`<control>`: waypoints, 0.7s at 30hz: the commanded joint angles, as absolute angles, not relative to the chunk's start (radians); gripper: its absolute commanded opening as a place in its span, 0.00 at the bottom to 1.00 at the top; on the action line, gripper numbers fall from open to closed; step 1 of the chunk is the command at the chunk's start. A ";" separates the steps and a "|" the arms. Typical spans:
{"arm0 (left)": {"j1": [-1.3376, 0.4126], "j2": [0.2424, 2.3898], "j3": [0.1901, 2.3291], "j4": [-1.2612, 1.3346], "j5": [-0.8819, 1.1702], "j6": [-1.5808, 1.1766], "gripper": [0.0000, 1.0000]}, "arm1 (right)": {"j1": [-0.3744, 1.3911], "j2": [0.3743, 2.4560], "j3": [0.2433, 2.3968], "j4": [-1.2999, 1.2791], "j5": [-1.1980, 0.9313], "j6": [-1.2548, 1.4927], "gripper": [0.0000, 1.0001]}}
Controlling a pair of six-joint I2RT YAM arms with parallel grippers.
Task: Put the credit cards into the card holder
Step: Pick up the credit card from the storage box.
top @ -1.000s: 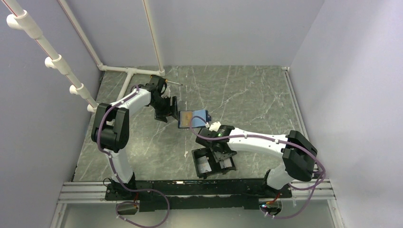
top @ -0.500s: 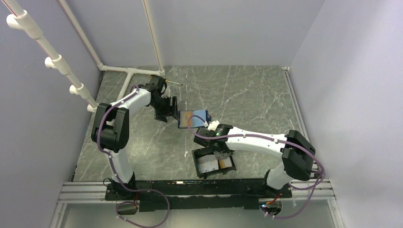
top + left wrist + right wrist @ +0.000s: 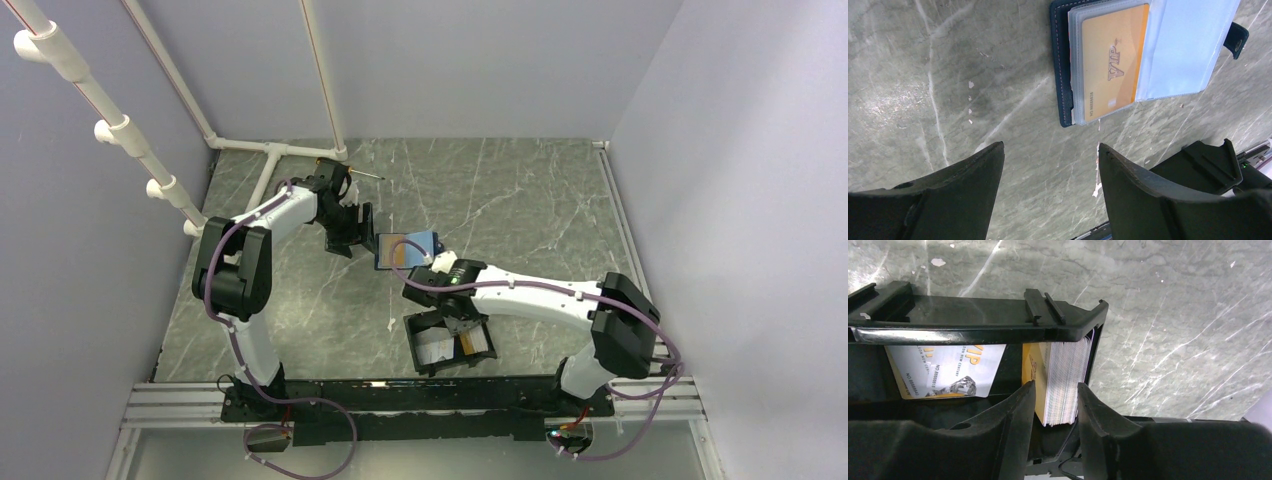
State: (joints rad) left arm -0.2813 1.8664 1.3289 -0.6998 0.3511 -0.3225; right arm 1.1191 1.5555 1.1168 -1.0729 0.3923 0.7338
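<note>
Rails (image 3: 400, 400) along the bottom edge of the overhead view carried both arm bases, and just above them, slightly right of centre, the black card holder (image 3: 410, 340) lay on the grey veined table (image 3: 520, 200). The right gripper (image 3: 458, 322) hung over the holder's upper right part. In the right wrist view its two dark fingers (image 3: 1015, 415) rose from the bottom of the frame and stood closely on either side of a stack of credit cards (image 3: 1065, 365), which stood on edge at the right end of the card holder (image 3: 973, 322). Whether the fingers pressed the stack or only flanked it could not be told. Left of the stack, several overlapping cards, the upper ones pale and (image 3: 948, 370) printed VIP, lay flat inside the holder. Farther up the overhead frame, just above the right gripper, a dark blue wallet (image 3: 425, 243) lay open on the table. The left wrist view showed its clear sleeves at the upper right, with an orange-gold VIP card (image 3: 1110, 65) in the top sleeve of the wallet (image 3: 1060, 90). The left gripper (image 3: 365, 238) was just left of the wallet, its fingers (image 3: 973, 175) spread wide with nothing between them. White pipes (image 3: 270, 150) crossed the table's far left corner.
</note>
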 commanded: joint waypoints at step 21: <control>-0.287 1.814 1.330 -0.690 0.374 -0.283 0.75 | 1.210 1.724 1.216 -1.226 0.551 0.836 0.28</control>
